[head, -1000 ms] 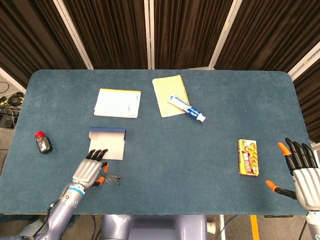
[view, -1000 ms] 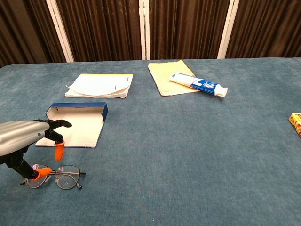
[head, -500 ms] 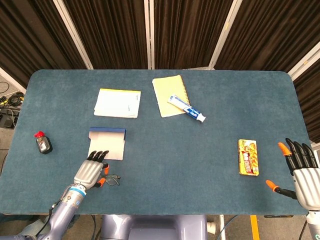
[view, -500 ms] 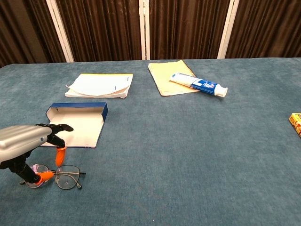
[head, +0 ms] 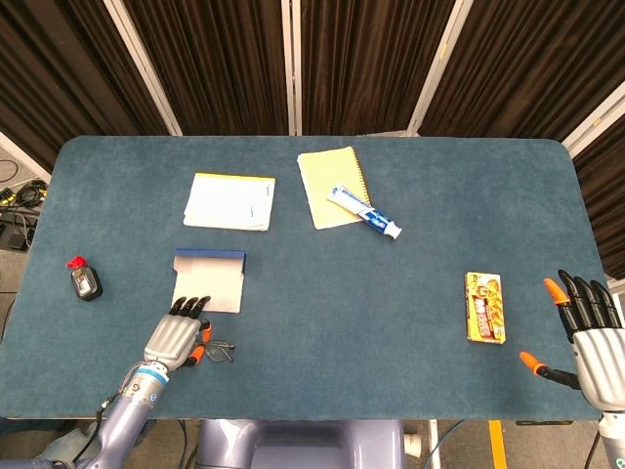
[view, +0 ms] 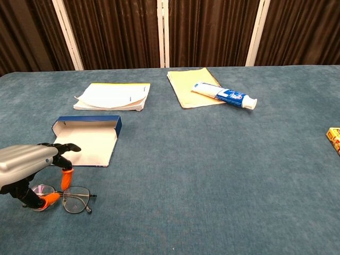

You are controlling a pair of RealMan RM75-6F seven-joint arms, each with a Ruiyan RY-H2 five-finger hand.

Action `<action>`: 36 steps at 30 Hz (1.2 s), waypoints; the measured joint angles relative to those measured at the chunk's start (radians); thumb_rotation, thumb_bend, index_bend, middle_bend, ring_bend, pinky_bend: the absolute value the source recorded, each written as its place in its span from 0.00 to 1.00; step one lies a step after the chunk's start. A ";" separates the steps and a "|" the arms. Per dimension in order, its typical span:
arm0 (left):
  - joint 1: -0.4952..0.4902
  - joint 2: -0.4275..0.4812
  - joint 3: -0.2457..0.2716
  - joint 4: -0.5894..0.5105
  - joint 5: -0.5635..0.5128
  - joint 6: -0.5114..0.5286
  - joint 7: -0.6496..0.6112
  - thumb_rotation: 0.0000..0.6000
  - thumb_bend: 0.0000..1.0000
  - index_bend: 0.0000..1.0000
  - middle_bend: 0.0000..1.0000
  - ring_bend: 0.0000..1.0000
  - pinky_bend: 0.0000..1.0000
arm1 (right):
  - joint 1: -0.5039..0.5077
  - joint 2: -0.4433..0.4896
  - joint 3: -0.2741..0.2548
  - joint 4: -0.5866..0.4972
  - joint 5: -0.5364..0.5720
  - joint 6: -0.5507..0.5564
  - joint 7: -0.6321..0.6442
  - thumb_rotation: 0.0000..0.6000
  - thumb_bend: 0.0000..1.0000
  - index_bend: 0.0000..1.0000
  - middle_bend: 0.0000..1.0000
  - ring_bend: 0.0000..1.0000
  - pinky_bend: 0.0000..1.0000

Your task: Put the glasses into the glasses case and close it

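I am bringing my left hand [view: 24, 164] down over the glasses [view: 64, 197], which are lying on the blue table [head: 391, 293] directly beneath and just to the right of that hand. The fingers are arched over the frame, with an orange-tipped finger and the orange-tipped thumb reaching down at its left end. I cannot tell whether they are already pinching the frame or only touching it; the glasses are resting flat on the cloth.

To do this step well, I am judging that I should close gently on the frame near the left lens, avoid pressing on the lens itself, and lift straight up before carrying it forward.

The glasses are thin, dark wire-rimmed, with rounded clear lenses, and look light and easy to bend. The glasses case [head: 209, 281] is lying just beyond the fingertips, open, a shallow white tray with a blue rim, near the glasses but not touching them.

My right hand [head: 591, 327] is hanging far off to the right at the table's edge, fingers spread, holding nothing.
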 measured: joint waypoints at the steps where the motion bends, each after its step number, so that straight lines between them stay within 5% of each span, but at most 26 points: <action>1: -0.001 -0.002 0.001 0.002 -0.001 0.000 0.000 1.00 0.45 0.50 0.00 0.00 0.00 | 0.000 0.000 0.000 0.000 0.000 0.000 0.000 1.00 0.00 0.00 0.00 0.00 0.00; 23: -0.023 0.020 -0.019 0.006 0.001 0.003 -0.042 1.00 0.52 0.61 0.00 0.00 0.00 | 0.004 -0.010 -0.002 0.004 0.000 -0.008 -0.014 1.00 0.00 0.00 0.00 0.00 0.00; 36: -0.155 0.018 -0.172 0.133 -0.105 -0.115 -0.087 1.00 0.53 0.61 0.00 0.00 0.00 | 0.015 -0.019 0.024 0.022 0.074 -0.040 -0.012 1.00 0.00 0.00 0.00 0.00 0.00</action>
